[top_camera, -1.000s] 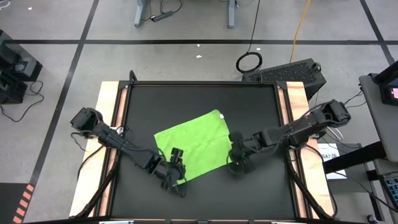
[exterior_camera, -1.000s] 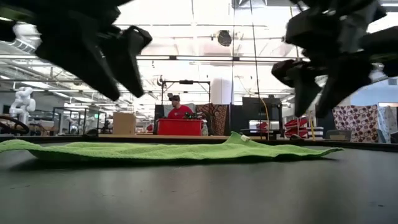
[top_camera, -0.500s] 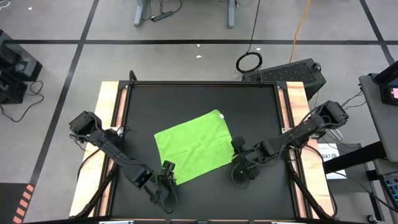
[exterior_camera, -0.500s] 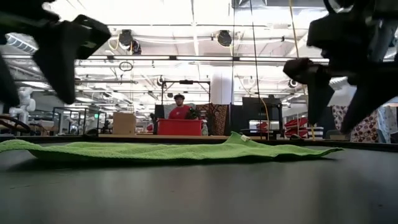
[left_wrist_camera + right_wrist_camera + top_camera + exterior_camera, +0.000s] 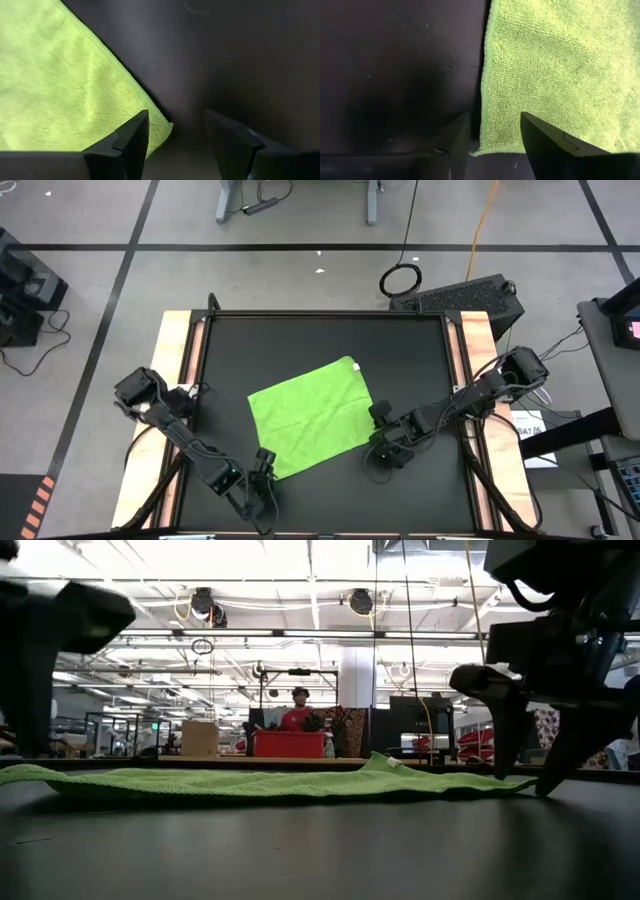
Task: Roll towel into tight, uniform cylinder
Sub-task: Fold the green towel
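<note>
The lime-green towel (image 5: 310,418) lies spread flat and askew on the black mat (image 5: 410,350). My left gripper (image 5: 176,127) hovers open, pointing steeply down, at the towel's near left corner (image 5: 165,129), which shows just beside one finger. My right gripper (image 5: 492,131) is open and low over the towel's near right corner (image 5: 481,148). One of its fingers is over the cloth and the other over the bare mat. In the low view the right gripper (image 5: 522,778) reaches down to mat level at the towel's right end. My right gripper comes from above, slanting down, and straddles the near right corner (image 5: 485,142) of the towel. One fingertip (image 5: 500,772) ends at the cloth and the other at the mat. I cannot tell whether either touches. The towel lies flat and undisturbed.
Wooden rails (image 5: 178,380) run along the mat's left and right sides. Bare mat lies all around the towel. Beyond the table's far edge a person in red stands behind a red bin (image 5: 288,743). A black case (image 5: 470,295) sits on the floor at the far right.
My left gripper has swung off the towel toward the table's near edge and sunk, and now stands at the near left corner. My right gripper has come down toward the mat at the near right corner, its wrist turning a little. The towel has not moved.
</note>
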{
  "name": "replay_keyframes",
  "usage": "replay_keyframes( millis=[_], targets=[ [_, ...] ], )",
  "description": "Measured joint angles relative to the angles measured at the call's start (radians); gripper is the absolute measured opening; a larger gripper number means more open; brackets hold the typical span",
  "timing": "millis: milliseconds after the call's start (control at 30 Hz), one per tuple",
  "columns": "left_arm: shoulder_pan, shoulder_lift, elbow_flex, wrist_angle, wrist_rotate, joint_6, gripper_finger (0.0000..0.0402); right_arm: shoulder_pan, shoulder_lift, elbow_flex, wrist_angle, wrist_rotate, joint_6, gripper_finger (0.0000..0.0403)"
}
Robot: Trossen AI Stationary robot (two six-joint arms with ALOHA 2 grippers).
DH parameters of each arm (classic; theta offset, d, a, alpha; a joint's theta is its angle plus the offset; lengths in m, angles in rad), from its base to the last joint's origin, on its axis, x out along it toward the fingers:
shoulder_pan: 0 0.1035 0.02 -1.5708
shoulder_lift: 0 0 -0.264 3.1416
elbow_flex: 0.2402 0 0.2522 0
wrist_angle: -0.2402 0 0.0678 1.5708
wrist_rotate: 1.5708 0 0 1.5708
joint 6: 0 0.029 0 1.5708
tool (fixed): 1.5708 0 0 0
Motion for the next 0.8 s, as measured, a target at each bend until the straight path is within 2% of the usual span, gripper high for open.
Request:
replay_keyframes(
  millis=[300, 500, 600, 800],
  targets=[
    [0.004, 0.079, 0.002, -0.001, -0.044, -0.017, 0.0198, -0.011, -0.005, -0.036, 0.036, -0.016, 0.026, 0.0103],
    [0.027, 0.081, 0.0, -0.012, -0.102, -0.028, 0.0188, -0.013, -0.003, -0.037, 0.036, -0.044, 0.044, 0.0043],
    [0.044, 0.082, 0.0, -0.014, -0.105, -0.026, 0.0153, -0.014, -0.003, -0.038, 0.035, -0.064, 0.071, 0.001],
    [0.069, 0.084, -0.002, -0.018, -0.096, 0.005, 0.0031, -0.015, -0.026, -0.04, 0.03, -0.075, 0.145, 0.0002]
  ],
)
